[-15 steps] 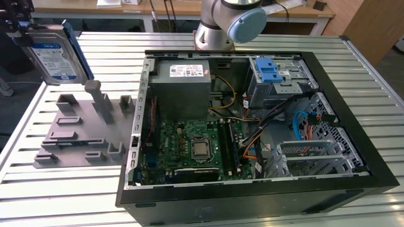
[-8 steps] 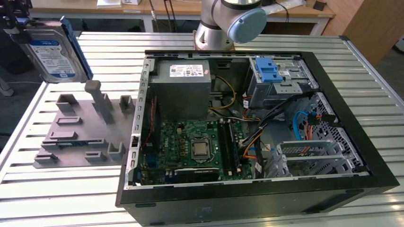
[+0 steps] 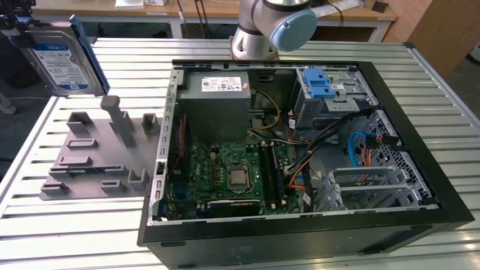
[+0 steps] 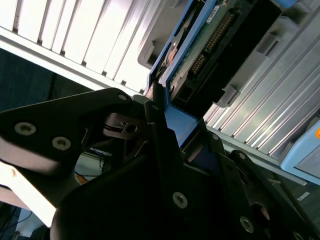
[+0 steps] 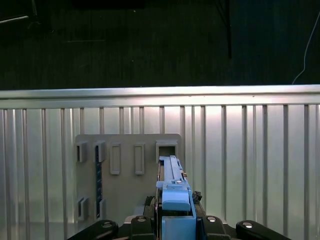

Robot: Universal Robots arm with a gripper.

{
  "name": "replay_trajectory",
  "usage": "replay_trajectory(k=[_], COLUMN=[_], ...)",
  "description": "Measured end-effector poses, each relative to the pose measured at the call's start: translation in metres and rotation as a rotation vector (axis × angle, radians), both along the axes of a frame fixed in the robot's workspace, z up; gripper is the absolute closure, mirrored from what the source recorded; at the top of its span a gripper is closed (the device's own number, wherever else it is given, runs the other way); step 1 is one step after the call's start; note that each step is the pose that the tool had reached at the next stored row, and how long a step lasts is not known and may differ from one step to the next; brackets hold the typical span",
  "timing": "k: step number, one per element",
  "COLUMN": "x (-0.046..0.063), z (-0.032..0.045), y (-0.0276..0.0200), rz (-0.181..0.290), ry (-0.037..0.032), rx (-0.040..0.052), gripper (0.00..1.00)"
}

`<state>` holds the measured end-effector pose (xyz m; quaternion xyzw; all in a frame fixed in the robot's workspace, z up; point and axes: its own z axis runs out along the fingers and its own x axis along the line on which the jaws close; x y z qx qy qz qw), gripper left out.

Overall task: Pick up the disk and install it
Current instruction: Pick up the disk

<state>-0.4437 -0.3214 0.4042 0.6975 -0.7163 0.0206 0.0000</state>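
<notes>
The disk, silver with a white-and-blue label and a blue carrier frame, hangs upright in the air at the exterior view's far left, above the table. My gripper is shut on its upper end. In the second wrist view the black fingers clamp the blue frame of the disk, whose connector side shows. The first wrist view looks down the disk's thin edge from my gripper; the grey slotted stand lies below it.
The grey slotted stand lies on the slatted metal table, left of an open black computer case. Inside are a motherboard, a power supply, cables and a drive cage with a blue part. The arm's base stands behind the case.
</notes>
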Motion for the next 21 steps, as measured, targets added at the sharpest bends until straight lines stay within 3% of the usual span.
replay_trajectory(k=[6,16,21], x=[0.000,0.000,0.000], z=[0.0060,0.0078,0.0160], y=[0.0000,0.0000,0.0000], rz=[0.000,0.000,0.000], ry=[-0.0005,-0.0005,-0.0007], rx=[0.0001,-0.0001,0.0000], gripper=[0.64,0.64,0.64])
